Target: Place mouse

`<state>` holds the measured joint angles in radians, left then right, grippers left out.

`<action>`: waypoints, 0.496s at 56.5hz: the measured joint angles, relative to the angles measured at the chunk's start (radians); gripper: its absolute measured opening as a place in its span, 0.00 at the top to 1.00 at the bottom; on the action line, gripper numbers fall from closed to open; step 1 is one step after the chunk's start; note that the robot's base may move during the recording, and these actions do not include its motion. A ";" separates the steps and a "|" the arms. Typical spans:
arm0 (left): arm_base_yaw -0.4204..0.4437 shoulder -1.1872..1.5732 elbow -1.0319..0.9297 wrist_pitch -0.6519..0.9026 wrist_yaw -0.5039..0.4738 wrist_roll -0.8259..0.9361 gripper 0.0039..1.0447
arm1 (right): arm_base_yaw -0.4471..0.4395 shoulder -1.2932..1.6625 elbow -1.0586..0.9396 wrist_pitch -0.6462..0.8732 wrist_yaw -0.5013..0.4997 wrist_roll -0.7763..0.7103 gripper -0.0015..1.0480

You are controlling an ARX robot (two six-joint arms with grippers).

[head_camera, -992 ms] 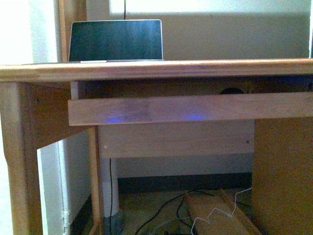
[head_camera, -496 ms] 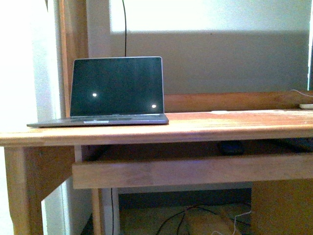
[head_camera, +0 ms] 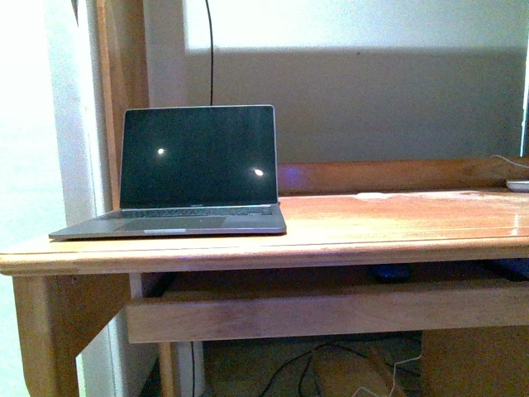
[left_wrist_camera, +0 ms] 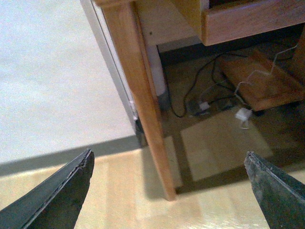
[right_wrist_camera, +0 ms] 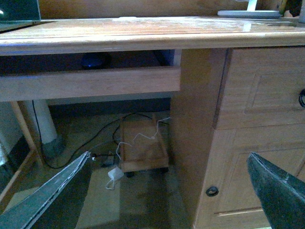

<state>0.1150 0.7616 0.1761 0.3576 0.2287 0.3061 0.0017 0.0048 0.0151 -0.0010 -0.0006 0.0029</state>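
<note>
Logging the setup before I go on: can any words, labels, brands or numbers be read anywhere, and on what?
No text can be read in any view.
On the laptop: a faint mark under the screen, too small to read.
On the mouse: it lies in shadow under the desktop and no marking shows.

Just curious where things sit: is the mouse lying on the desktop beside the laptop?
No, the mouse sits in the tray under the desktop, away from the laptop.

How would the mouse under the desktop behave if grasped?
Only the domed, smooth-looking top of the mouse shows above the tray rail, so a grasp may slip. It looks small, probably light, and apt to slide if pushed.
</note>
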 joint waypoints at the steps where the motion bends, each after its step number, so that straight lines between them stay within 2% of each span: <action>1: 0.001 0.072 0.019 0.067 0.006 0.050 0.07 | 0.000 0.000 0.000 0.000 0.000 0.000 0.07; 4: 0.000 0.234 0.065 0.213 0.009 0.205 0.07 | 0.000 0.000 0.000 0.000 0.000 0.000 0.07; 13: -0.031 0.534 0.172 0.478 0.027 0.488 0.07 | 0.000 0.000 0.000 0.000 0.000 0.000 0.07; 22: -0.068 0.755 0.272 0.628 0.068 0.726 0.07 | 0.000 0.000 0.000 0.000 0.000 0.000 0.07; 28: -0.077 0.862 0.334 0.662 0.094 0.842 0.07 | 0.000 0.000 0.000 0.000 0.000 0.000 0.07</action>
<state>0.0376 1.6234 0.5102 1.0195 0.3229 1.1477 0.0017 0.0048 0.0151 -0.0010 -0.0006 0.0029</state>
